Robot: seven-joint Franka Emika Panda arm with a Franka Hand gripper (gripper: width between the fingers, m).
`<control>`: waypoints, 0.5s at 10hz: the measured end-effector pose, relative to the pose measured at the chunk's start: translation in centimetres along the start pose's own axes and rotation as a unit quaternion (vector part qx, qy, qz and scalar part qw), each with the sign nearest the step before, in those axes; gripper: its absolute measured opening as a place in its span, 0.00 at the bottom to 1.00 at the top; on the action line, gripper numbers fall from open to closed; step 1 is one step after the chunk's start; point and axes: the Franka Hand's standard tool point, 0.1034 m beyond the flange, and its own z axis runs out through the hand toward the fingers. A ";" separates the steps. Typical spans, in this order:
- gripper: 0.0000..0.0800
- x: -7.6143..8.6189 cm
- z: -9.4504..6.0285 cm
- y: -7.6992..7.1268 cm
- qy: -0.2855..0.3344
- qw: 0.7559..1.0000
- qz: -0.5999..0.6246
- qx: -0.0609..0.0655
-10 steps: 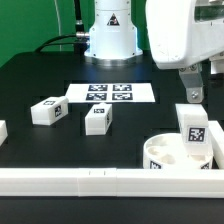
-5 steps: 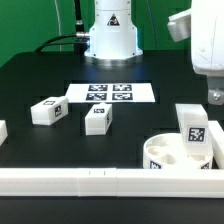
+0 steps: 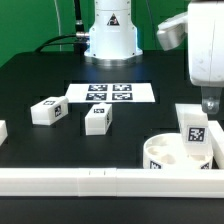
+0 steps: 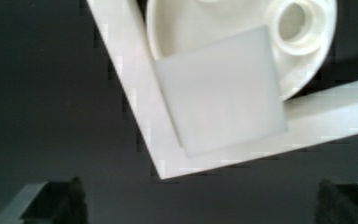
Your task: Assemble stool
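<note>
Leftward crept the arm (image 3: pixel 205 45), above the upright leg (image 3: pixel 195 128) by the seat (image 3: pixel 165 153); fingers (image 4: pixel 48 200) gaped empty; I'd centre them before descending.

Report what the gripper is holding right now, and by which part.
Nothing is held. The gripper is open, its fingers apart with nothing between them; the upright leg on the seat is untouched.

Bright, even light; wrist view softly blurred.
</note>
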 end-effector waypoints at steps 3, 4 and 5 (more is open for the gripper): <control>0.81 -1.0 1.0 0.3 0.000 1.000 -0.022 0.005; 0.81 -1.0 1.3 0.2 -0.001 1.000 -0.021 0.008; 0.81 -1.0 1.3 0.2 -0.001 1.000 -0.021 0.007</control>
